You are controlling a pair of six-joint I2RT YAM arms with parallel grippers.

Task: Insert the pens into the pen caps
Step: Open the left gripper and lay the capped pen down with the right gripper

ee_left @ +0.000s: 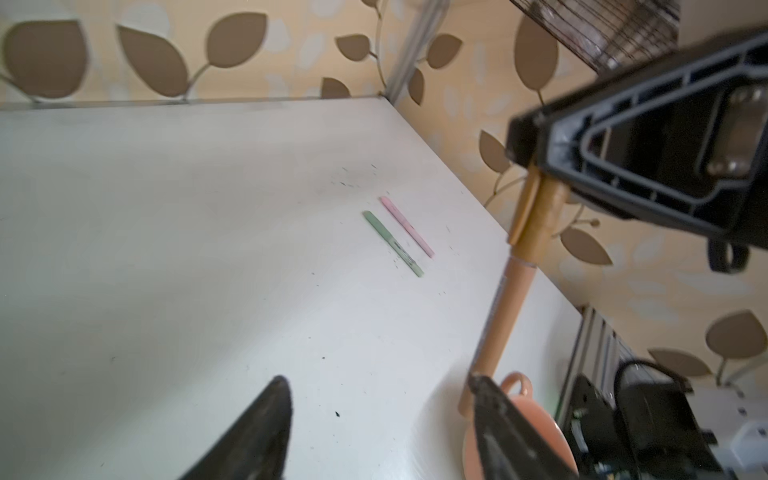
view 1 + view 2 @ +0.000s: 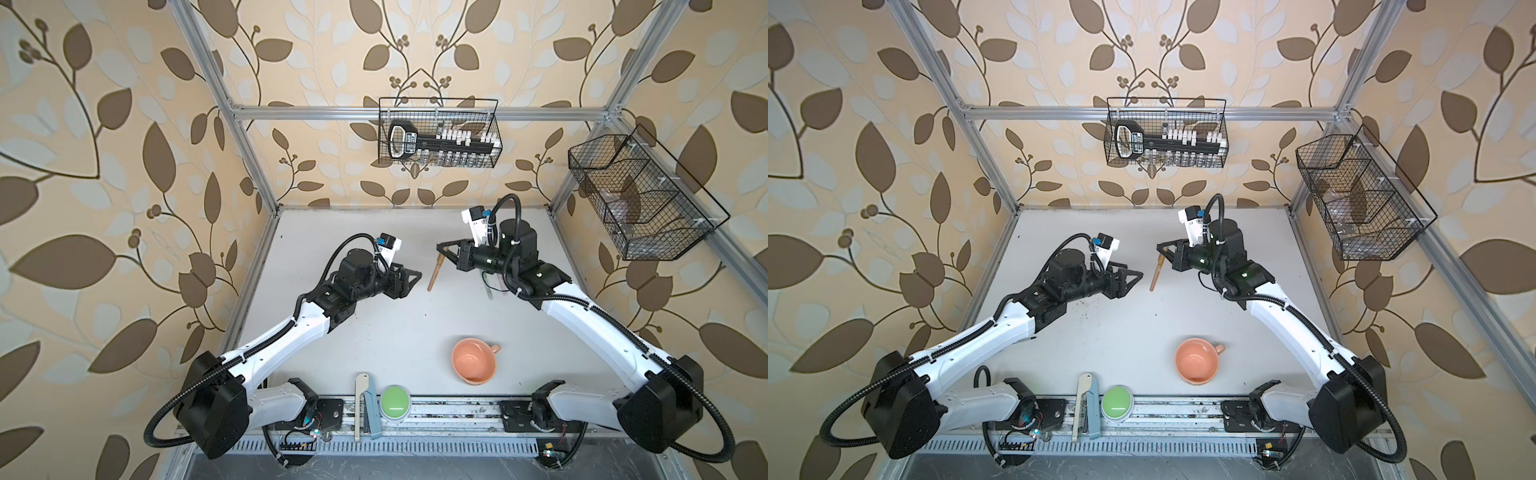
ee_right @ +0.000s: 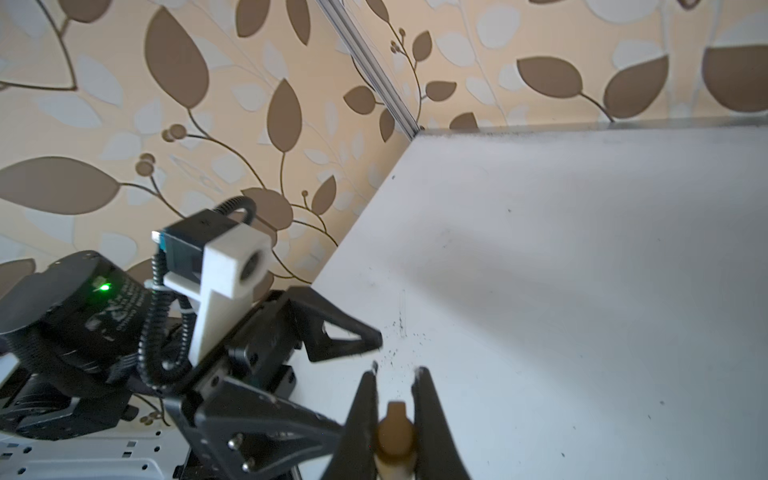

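Right gripper pinches tan cap, tan pen seated in it; left gripper spread, empty; pink pen, green pen lie toward bench's right edge.

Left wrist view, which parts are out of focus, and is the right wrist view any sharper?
Left wrist view: green pen and pink pen on the table fairly crisp, the close right gripper and its tan-brown pen soft. Right wrist view: no sharper up close, the pen's end between the fingers blurred, the left gripper farther off clearer.
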